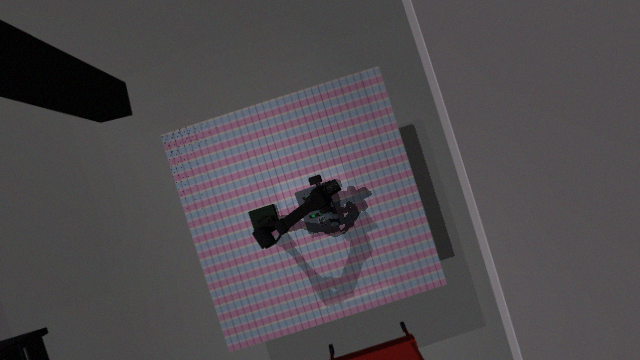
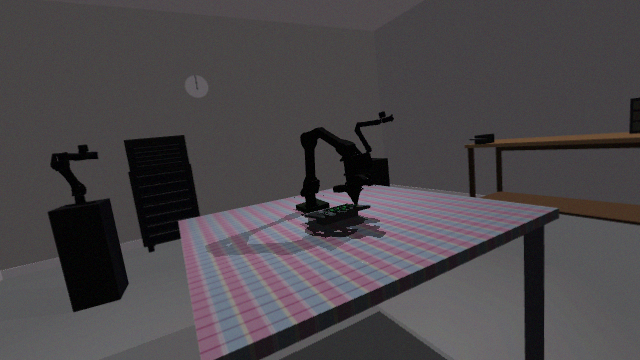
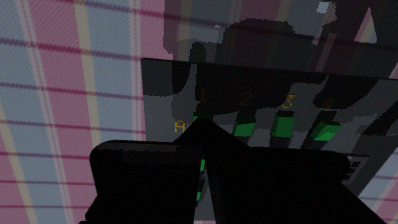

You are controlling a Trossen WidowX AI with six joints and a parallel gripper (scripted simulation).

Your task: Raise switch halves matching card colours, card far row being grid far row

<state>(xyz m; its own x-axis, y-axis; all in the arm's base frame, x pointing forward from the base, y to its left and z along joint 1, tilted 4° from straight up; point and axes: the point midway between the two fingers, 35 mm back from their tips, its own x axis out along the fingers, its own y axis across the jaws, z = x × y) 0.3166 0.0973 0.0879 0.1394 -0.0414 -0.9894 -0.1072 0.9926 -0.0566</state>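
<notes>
The dark switch panel (image 1: 302,195) (image 2: 334,218) (image 3: 159,112) lies on the table. My gripper (image 2: 356,204) (image 3: 201,123) is shut and empty, its tips low over switch A1 (image 3: 201,118) at the panel's far left corner. They hide most of A1, with a sliver of green beyond them; contact cannot be told. In the wrist view, the green halves of switch A2 (image 3: 244,128), switch A3 (image 3: 283,126) and switch A4 (image 3: 326,131) show. The fingers hide most nearer switches; slivers of green show between them. The card (image 3: 353,169) is partly visible at the right, its pattern unreadable.
The arm's base (image 2: 312,205) stands on the checked table (image 1: 280,310) (image 2: 400,240) behind the panel. Shadows of the arm fall across the panel and table. Other arms on pedestals, a dark cabinet (image 2: 162,190) and a wooden bench (image 2: 550,141) stand away from the table.
</notes>
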